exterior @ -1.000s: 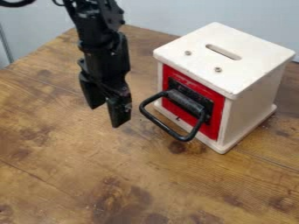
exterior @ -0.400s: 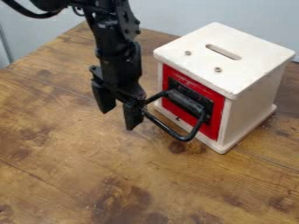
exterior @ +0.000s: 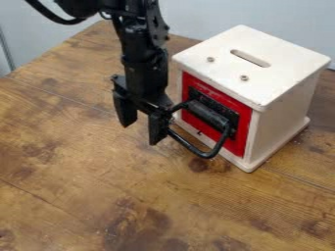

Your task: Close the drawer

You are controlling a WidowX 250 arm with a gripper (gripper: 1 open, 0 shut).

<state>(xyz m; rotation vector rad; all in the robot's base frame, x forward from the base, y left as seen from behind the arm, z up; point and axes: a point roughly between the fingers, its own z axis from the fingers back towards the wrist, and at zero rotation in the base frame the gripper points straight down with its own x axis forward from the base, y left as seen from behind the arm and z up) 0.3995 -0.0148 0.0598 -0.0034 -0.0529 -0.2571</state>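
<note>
A: Where is the drawer (exterior: 194, 120) right now?

B: In the pale wooden box (exterior: 271, 113), towards the far right corner of the bench (exterior: 78, 186). Its red front faces the near left part of the bench, with a black plate (exterior: 230, 116) set in it

A: And the handle (exterior: 191, 148)?

B: A big black loop, sticking out from the front towards the near edge and the left edge, raised over the wood

A: What is the tool (exterior: 143, 127) doing?

B: It hangs beside the left end of that loop, pointing down, fingers spread wide. Nothing shows between them

A: Is it touching the handle?

B: I can't tell. One finger looks very near the loop, but black on black hides any contact

A: Anything on top of the box?

B: A long slot (exterior: 250, 58) and two small round fittings (exterior: 245, 78), one nearer the front corner than the other

A: And the arm (exterior: 141, 49)?

B: Black, reaching down from beyond the far edge, left of the box
</note>
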